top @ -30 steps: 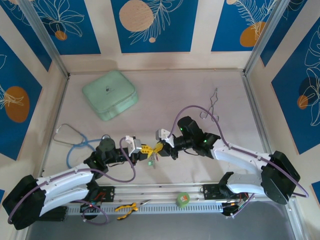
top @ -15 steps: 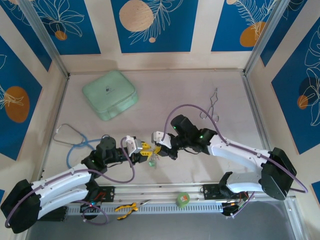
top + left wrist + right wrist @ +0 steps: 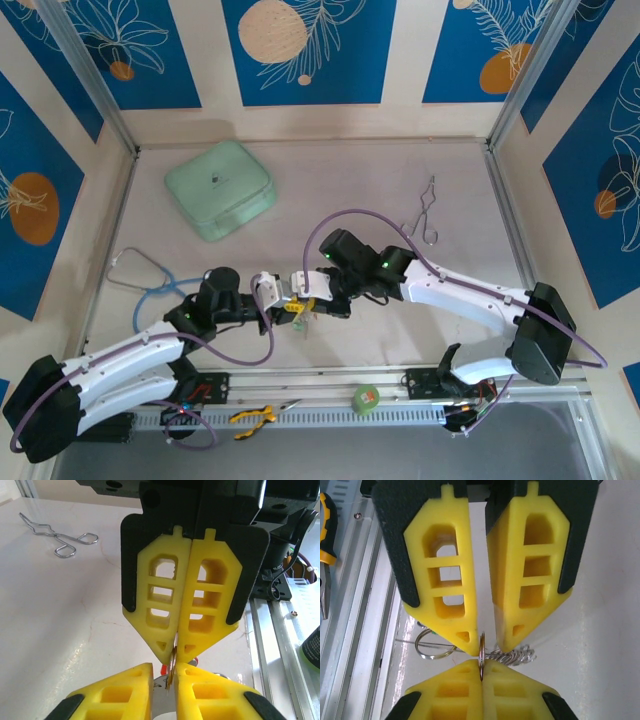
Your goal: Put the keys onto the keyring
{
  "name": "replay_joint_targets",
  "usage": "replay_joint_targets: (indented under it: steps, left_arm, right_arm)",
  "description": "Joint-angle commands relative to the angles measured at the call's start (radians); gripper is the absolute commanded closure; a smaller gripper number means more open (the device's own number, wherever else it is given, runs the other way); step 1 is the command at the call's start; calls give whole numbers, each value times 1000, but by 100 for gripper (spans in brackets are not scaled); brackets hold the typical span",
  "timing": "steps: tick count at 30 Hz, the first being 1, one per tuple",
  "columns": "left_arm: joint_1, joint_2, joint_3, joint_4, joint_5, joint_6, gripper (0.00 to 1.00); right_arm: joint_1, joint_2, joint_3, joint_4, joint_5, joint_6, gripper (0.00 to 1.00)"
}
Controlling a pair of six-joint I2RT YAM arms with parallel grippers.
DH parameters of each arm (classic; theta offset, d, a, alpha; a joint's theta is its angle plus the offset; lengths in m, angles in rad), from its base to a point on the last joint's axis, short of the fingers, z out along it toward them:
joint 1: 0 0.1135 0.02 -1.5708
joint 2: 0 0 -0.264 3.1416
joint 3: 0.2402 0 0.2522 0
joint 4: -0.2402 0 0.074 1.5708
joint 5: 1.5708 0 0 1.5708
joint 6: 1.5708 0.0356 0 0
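**Threading under way, no key confirmed on the ring**

Arms meet nose to nose above the near middle of the table. Right gripper is clamped tight on the keyring, held edge-on in the air. Left gripper is slightly parted, tips straddling the same ring without pinching it. Chain trails beside it. Red-headed key peeks out just beneath; whether it is threaded, cannot tell. Judged mid-task.

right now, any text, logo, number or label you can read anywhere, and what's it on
No text is legible in any view.
mint-green case: small dark mark on the lid, too small to read.
green tape roll: reddish patch on top, too blurred to read.
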Motion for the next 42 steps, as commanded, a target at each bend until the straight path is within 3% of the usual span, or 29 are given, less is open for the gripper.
replay_joint_targets:
  steps: [1, 10, 13, 14, 17, 21, 30, 33, 36, 38, 39, 40, 42]
  left_arm:
    - [-4, 1, 25, -23, 27, 24, 81]
    - [-3, 15, 19, 18, 44, 11, 99]
    - [-4, 7, 3, 50, 43, -7, 100]
    - [-4, 4, -7, 66, 38, -17, 100]
    - [-4, 1, -41, 145, 25, -67, 100]
    - [-4, 16, -68, 232, 23, -119, 100]
    - [-3, 31, -79, 270, 31, -136, 100]
    - [-4, 30, -82, 278, 30, -140, 100]
    - [-4, 28, -86, 287, 27, -145, 100]
    - [-4, 25, -84, 273, 22, -141, 100]
    - [-4, 22, -78, 251, 12, -134, 94]
    - [-4, 19, -69, 217, 2, -121, 82]
    - [-4, 14, -42, 135, -6, -79, 79]
  right_arm:
    - [10, 3, 31, -20, -14, -6, 100]
    - [3, -33, -15, 77, -102, 53, 100]
    - [-29, -71, -80, 161, -160, 105, 100]
    - [-43, -88, -111, 200, -179, 125, 98]
    - [-106, -148, -238, 361, -261, 192, 74]
    - [-149, -161, -331, 473, -317, 239, 70]
    - [-151, -137, -369, 565, -332, 277, 72]
    - [-153, -129, -365, 570, -343, 277, 81]
    - [-154, -124, -356, 560, -359, 271, 97]
    - [-153, -123, -342, 532, -360, 258, 100]
    - [-151, -125, -327, 508, -356, 246, 100]
    - [-146, -126, -309, 473, -346, 227, 100]
    - [-130, -126, -267, 396, -321, 179, 100]
